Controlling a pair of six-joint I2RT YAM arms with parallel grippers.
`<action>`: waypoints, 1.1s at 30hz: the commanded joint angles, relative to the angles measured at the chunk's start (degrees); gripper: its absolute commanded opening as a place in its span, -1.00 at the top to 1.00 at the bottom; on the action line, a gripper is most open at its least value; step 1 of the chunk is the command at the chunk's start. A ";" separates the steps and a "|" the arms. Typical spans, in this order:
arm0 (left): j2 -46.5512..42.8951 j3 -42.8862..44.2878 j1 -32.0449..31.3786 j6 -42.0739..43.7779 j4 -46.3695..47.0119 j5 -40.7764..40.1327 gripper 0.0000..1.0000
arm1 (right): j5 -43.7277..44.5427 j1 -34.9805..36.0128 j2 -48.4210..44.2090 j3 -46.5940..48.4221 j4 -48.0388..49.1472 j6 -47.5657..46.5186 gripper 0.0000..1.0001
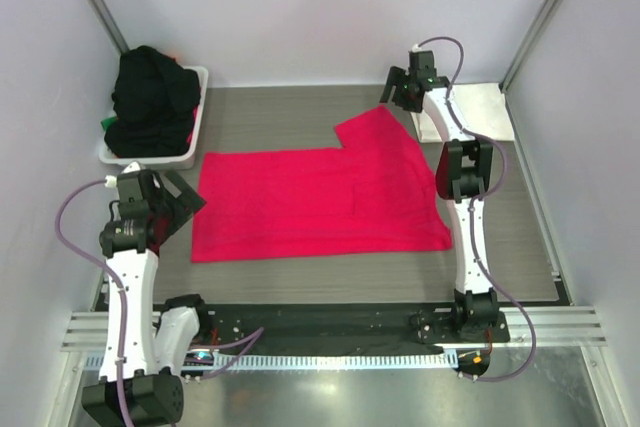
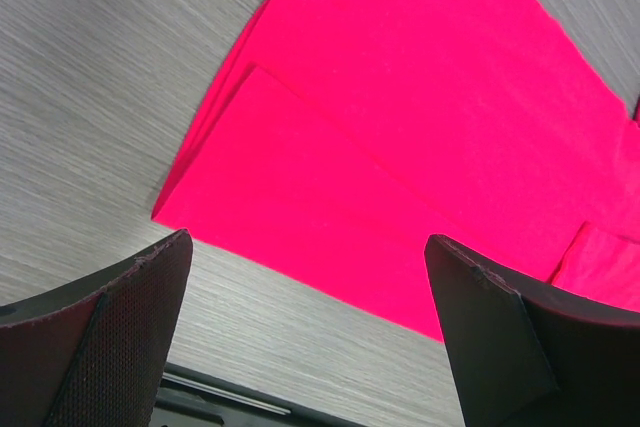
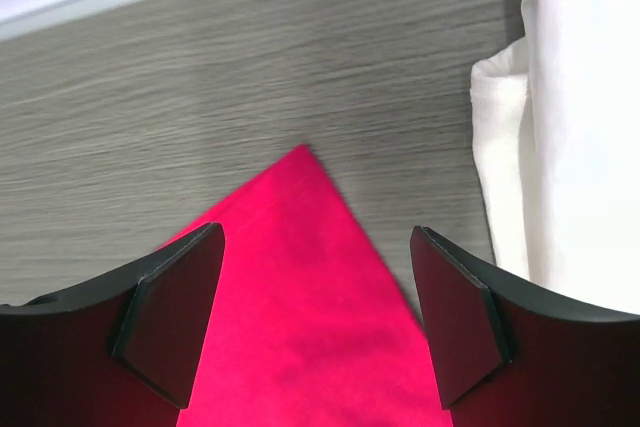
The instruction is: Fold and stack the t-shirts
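Observation:
A bright pinkish-red t-shirt (image 1: 320, 202) lies flat in the middle of the table, one sleeve pointing to the back right. My left gripper (image 1: 182, 202) is open and empty just off the shirt's near-left corner (image 2: 175, 209), which shows a folded double edge. My right gripper (image 1: 400, 92) is open and empty above the far sleeve's corner (image 3: 305, 162). A folded white t-shirt (image 1: 475, 112) lies at the back right, beside that gripper; its edge shows in the right wrist view (image 3: 560, 117). Black shirts (image 1: 150, 97) are piled in the basket, with a bit of green and orange cloth showing.
A white plastic basket (image 1: 195, 137) stands at the back left. A black strip and a metal rail (image 1: 350, 332) run along the near edge by the arm bases. Walls close in on both sides and the back.

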 commanded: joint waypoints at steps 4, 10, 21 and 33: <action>-3.37 -0.51 0.27 1.34 2.73 1.84 -0.99 | 1.67 1.45 2.84 4.69 6.99 -2.06 -0.59; -4.33 -0.51 0.27 1.34 2.73 1.84 -0.99 | 3.43 3.21 5.47 4.08 7.34 -4.08 -0.55; -5.39 -0.60 0.27 1.25 2.73 1.49 -0.99 | 7.30 4.88 6.89 1.18 6.46 -5.48 0.20; 0.05 -0.43 0.27 1.16 5.54 1.49 -0.95 | 12.22 5.93 -5.91 -3.82 5.85 -9.43 0.98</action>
